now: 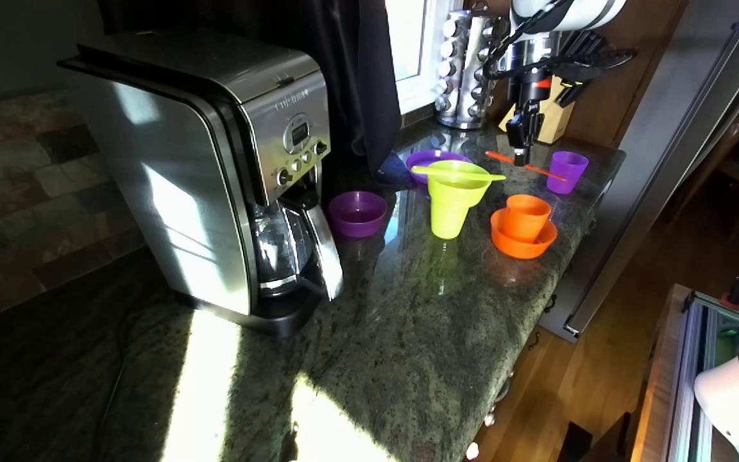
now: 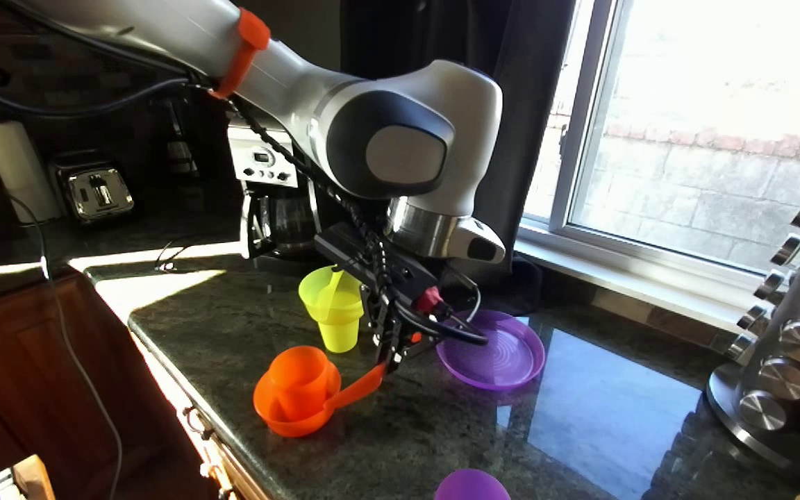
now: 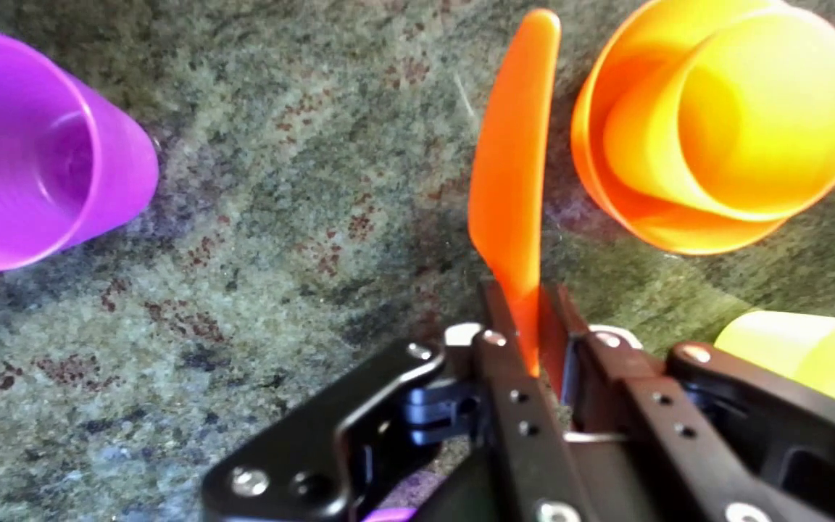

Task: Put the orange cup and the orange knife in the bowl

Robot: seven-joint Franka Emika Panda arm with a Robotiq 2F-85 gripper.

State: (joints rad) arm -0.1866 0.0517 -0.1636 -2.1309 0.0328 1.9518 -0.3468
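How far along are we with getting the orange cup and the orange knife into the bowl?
Done: the orange cup sits inside the bowl.
In progress: the hand is closed on the orange knife, as the wrist view shows.
Left: the knife is outside the bowl's rim in that view, so it has yet to be brought over and released.

Between the black jaws, the orange knife (image 3: 515, 145) is one plain, bright colour. Right of them in the wrist view, the orange cup (image 3: 773, 116) and orange bowl (image 3: 693, 235) glare towards yellow; left of them, the purple cup (image 3: 119, 174) is plain. Below the jaws, the bench (image 3: 265, 246) is mottled grey-green, speckled rust-red and black. Near them, the funnel-shaped cup (image 2: 339, 335) is yellow-green, the plate (image 2: 501, 355) purple with fine concentric rings.
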